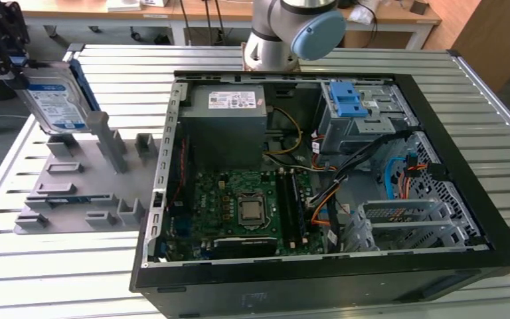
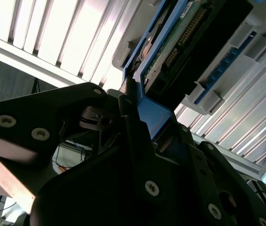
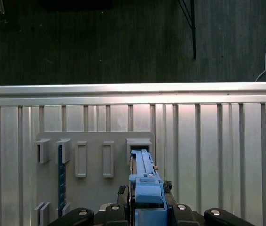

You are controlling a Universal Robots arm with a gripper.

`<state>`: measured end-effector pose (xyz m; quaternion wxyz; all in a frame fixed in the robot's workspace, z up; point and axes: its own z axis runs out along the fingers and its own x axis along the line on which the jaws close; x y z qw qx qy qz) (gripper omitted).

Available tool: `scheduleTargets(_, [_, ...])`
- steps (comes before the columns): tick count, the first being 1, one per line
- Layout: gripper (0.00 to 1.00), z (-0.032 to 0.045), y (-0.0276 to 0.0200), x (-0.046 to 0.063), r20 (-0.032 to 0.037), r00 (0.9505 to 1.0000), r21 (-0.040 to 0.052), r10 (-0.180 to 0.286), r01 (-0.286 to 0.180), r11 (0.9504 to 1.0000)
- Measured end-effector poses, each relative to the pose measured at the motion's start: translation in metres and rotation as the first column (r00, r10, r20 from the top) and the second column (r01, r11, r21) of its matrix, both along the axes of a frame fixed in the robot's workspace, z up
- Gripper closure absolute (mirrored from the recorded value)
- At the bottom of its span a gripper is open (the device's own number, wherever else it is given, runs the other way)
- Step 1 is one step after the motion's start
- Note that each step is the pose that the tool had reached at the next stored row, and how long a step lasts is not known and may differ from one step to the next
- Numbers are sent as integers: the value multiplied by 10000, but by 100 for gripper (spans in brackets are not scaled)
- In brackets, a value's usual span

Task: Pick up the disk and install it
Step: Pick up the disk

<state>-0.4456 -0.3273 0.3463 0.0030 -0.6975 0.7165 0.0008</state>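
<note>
Hand (image 1: pixel 13 69) clamped on disk (image 1: pixel 56 101), upright over grey rack (image 1: pixel 71 194).

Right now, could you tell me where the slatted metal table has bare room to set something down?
Bare slats lie in front of the grey slotted fixture, at the exterior view's lower left, and right of the open black computer case. Its inside is crowded.
</note>
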Motion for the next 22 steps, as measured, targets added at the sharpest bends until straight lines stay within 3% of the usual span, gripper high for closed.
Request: scheduleTargets(22, [64,126,0,0,-1,10000,0,0,0,10000])
